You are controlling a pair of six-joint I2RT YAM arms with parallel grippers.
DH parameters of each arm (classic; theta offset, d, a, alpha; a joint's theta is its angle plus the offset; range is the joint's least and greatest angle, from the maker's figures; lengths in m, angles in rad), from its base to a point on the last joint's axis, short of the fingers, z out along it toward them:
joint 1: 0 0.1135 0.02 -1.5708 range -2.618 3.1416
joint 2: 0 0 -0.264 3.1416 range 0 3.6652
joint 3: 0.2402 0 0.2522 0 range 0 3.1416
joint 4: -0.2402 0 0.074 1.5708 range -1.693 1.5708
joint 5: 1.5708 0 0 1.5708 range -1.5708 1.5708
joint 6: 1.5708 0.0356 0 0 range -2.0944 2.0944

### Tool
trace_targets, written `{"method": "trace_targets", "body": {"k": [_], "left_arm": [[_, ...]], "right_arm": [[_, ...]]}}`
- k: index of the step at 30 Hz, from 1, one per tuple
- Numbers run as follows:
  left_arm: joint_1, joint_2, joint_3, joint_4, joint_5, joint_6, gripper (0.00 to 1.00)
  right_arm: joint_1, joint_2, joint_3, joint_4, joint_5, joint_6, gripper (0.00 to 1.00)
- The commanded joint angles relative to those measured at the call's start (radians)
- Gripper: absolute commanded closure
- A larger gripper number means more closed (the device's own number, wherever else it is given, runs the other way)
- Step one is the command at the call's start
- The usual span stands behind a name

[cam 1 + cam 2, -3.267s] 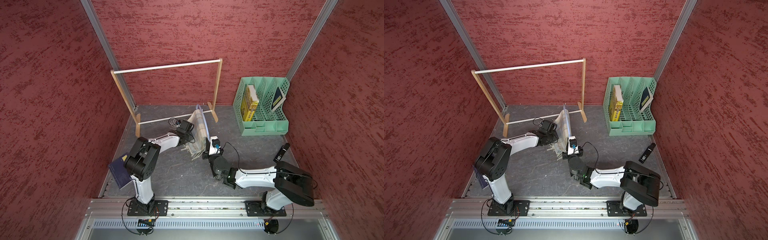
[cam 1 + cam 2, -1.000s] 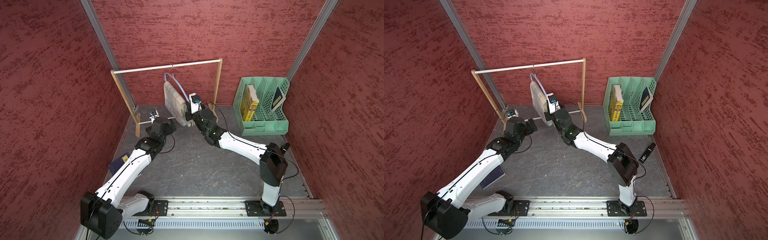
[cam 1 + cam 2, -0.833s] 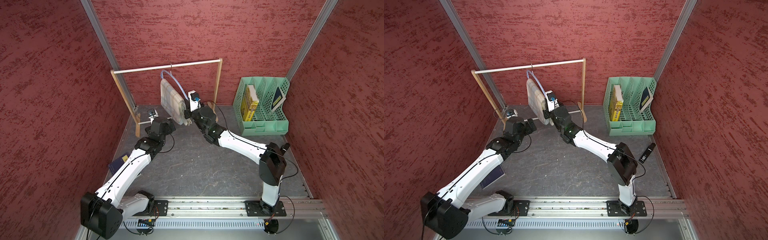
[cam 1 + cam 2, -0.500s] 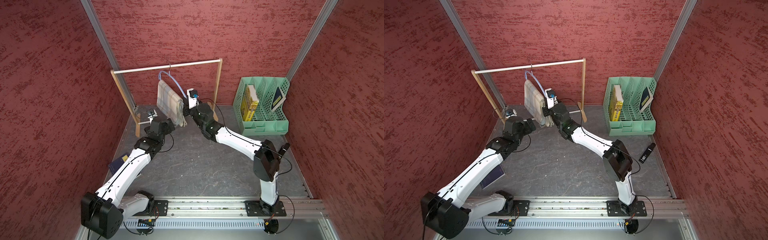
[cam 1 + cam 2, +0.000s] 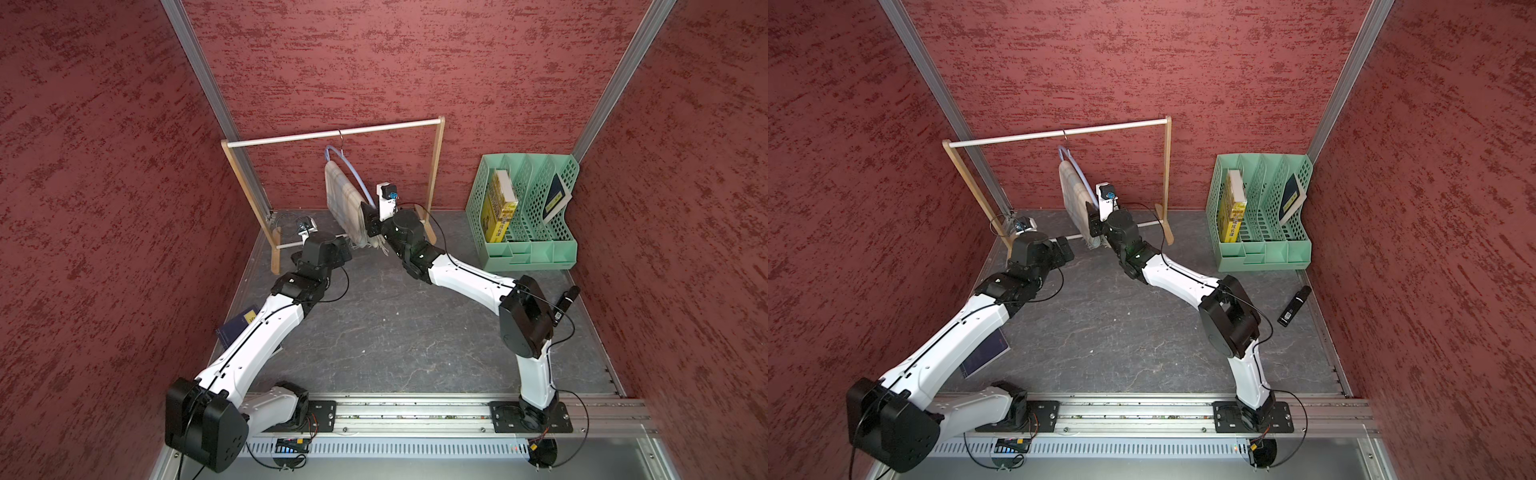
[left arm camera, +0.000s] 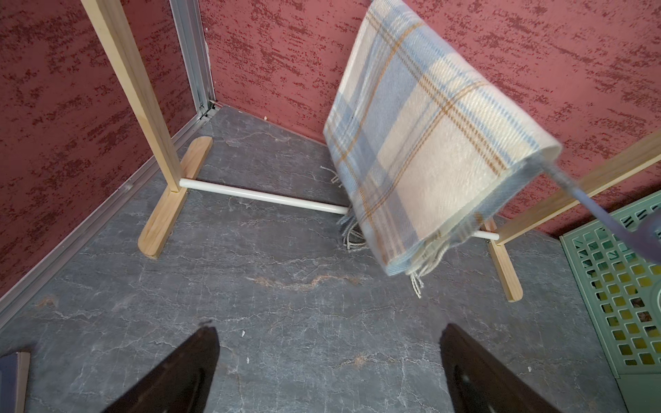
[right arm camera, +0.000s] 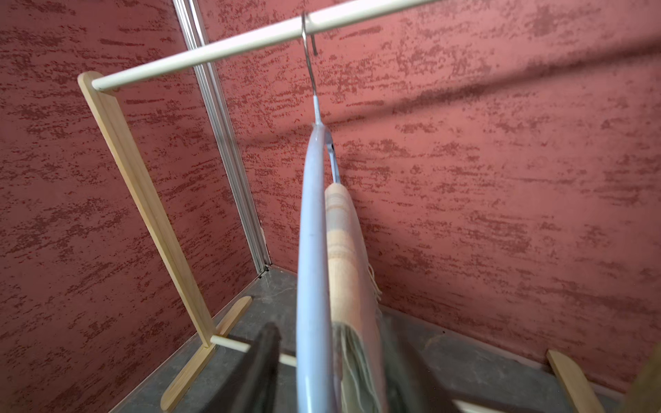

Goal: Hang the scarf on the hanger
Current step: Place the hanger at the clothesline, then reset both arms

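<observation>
The plaid cream and pale-blue scarf point(image 5: 345, 199) point(image 5: 1073, 195) point(image 6: 429, 143) is folded over the lower bar of the pale-blue hanger point(image 5: 355, 172) point(image 5: 1079, 172) point(image 7: 313, 250). The hanger's wire hook point(image 7: 309, 53) sits over the rack's top rod. My right gripper point(image 5: 368, 212) point(image 5: 1090, 212) point(image 7: 329, 343) is at the hanger's near end, open. Its fingers stand on either side of the hanger and the scarf's fringe, with a gap to each. My left gripper point(image 5: 345, 249) point(image 5: 1065, 247) point(image 6: 329, 330) hovers well above the floor, in front of the scarf. It is open and holds nothing.
The wooden-framed rack point(image 5: 436, 166) point(image 5: 1167, 166) stands against the back wall, its feet on the grey floor. A green file organiser point(image 5: 528, 249) with books stands at the back right. A black remote point(image 5: 1293, 305) lies at the right, a dark blue book point(image 5: 984, 353) under my left arm.
The right arm has lifted the hanger and scarf and hung them on the top rod. Its jaws have then opened off the hanger. The left arm has risen and opened its gripper.
</observation>
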Motion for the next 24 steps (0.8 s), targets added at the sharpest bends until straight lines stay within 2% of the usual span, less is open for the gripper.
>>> {"method": "trace_targets", "body": {"k": [1, 5, 8, 11, 13, 16, 18, 20, 23, 24], "left_arm": [[-0.004, 0.003, -0.005, 0.024, -0.007, 0.044, 0.00], [-0.013, -0.014, -0.014, 0.046, -0.042, 0.115, 0.00], [-0.032, -0.036, -0.043, 0.078, -0.101, 0.177, 0.00], [-0.038, -0.063, -0.124, 0.186, -0.151, 0.242, 0.00], [-0.017, -0.065, -0.204, 0.319, -0.173, 0.297, 0.00], [0.070, -0.002, -0.255, 0.412, -0.185, 0.306, 0.00], [0.149, 0.067, -0.254, 0.438, -0.112, 0.328, 0.00], [0.209, 0.135, -0.283, 0.546, -0.034, 0.382, 0.00], [0.284, 0.214, -0.388, 0.826, 0.120, 0.434, 0.00], [0.301, 0.225, -0.387, 0.827, 0.152, 0.434, 0.00]], "right_arm": [[-0.008, -0.087, -0.070, -0.091, 0.011, 0.039, 0.01], [-0.006, -0.240, -0.266, -0.211, 0.040, 0.034, 0.02], [-0.004, -0.415, -0.522, -0.293, 0.104, 0.036, 0.02], [-0.009, -0.572, -0.781, -0.312, 0.285, 0.012, 0.02], [-0.037, -0.667, -0.924, -0.249, 0.392, -0.036, 0.02], [-0.177, -0.760, -1.073, -0.098, 0.387, -0.089, 0.02], [-0.316, -0.781, -1.101, -0.054, 0.319, -0.057, 0.01], [-0.438, -0.766, -1.123, 0.043, 0.291, -0.066, 0.02], [-0.553, -0.701, -1.168, 0.256, 0.236, -0.141, 0.02], [-0.580, -0.706, -1.158, 0.215, 0.192, -0.133, 0.02]]}}
